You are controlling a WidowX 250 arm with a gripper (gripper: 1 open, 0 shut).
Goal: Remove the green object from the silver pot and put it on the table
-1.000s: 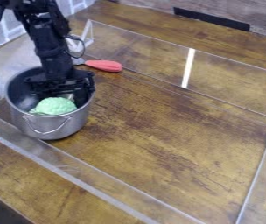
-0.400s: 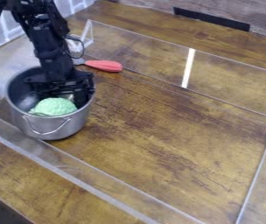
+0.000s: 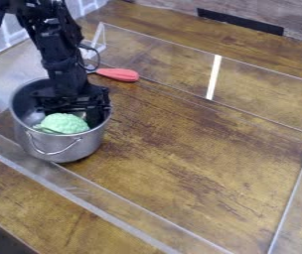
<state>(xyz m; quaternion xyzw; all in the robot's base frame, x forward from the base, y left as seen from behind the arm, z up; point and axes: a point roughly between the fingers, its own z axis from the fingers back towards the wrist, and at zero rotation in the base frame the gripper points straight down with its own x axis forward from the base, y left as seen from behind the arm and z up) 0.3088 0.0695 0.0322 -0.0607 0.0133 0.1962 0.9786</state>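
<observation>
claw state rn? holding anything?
Claw: open, inside the silver pot just above the green object; no grip visible on it.

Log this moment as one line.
gripper: open, over silver pot | green object: in pot, not grasped | table: nothing placed yet

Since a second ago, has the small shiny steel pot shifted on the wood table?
Yes, slightly. The small shiny steel pot has moved a little toward the right and near side, closing on the clear acrylic front wall, away from the left picture edge.
</observation>
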